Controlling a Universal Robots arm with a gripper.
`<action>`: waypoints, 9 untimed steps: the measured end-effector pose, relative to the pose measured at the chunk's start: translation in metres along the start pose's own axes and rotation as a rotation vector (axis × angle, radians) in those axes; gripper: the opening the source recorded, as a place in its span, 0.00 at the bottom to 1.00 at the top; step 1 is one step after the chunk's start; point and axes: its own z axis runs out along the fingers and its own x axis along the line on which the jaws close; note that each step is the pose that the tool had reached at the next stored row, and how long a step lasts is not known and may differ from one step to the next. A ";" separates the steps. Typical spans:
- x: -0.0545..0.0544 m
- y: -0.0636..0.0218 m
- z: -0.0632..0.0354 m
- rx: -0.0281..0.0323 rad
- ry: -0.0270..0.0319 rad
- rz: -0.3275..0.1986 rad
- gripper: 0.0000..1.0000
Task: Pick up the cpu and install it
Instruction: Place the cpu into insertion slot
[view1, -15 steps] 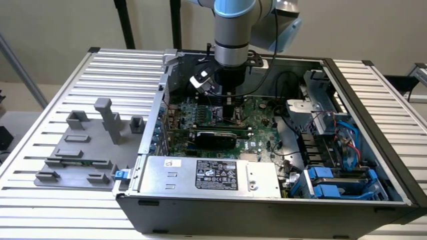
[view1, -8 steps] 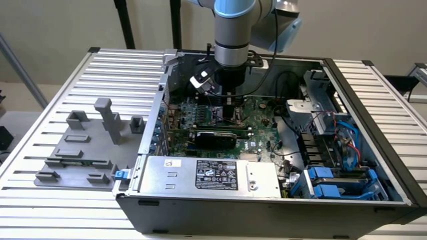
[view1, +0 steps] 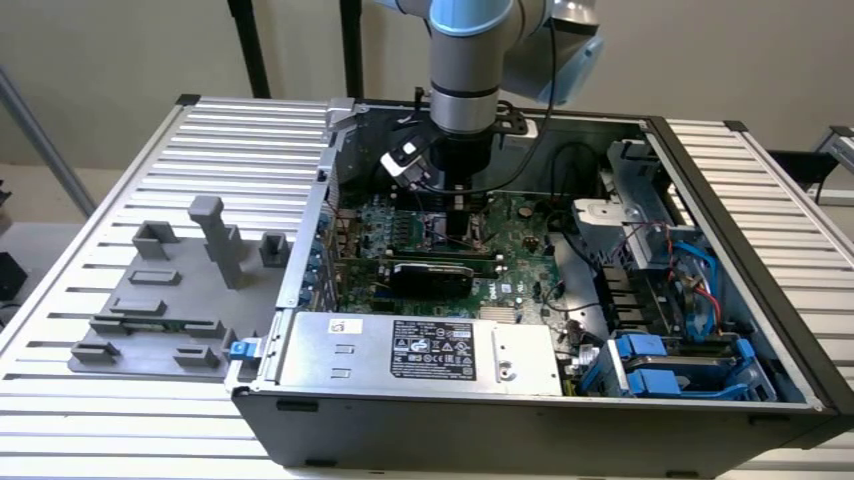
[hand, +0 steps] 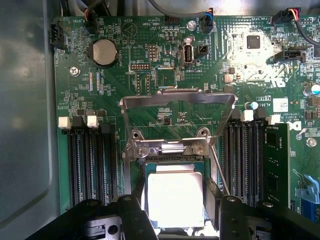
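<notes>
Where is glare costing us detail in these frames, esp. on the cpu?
Wrist view: the cpu top is blown out to near white by a reflection, so its surface detail is gone. A second glare patch washes the motherboard around the dark chip, and the case wall sits in dim shade. Exterior view: even light, no hot spot on the power supply, but the motherboard under the arm is dark.

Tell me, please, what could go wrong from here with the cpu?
1. The cpu is at the socket; whether it is seated I cannot tell. If skewed, it may damage the contacts.
2. The open plate and the lever stand close to it and might snag.
</notes>
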 end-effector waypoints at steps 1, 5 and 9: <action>0.000 0.0000 0.0000 0.0005 0.0030 0.000 0.55; 0.000 0.0001 0.0003 0.0021 0.0187 0.001 0.55; -0.001 0.0001 0.0003 0.0048 0.0194 0.001 0.55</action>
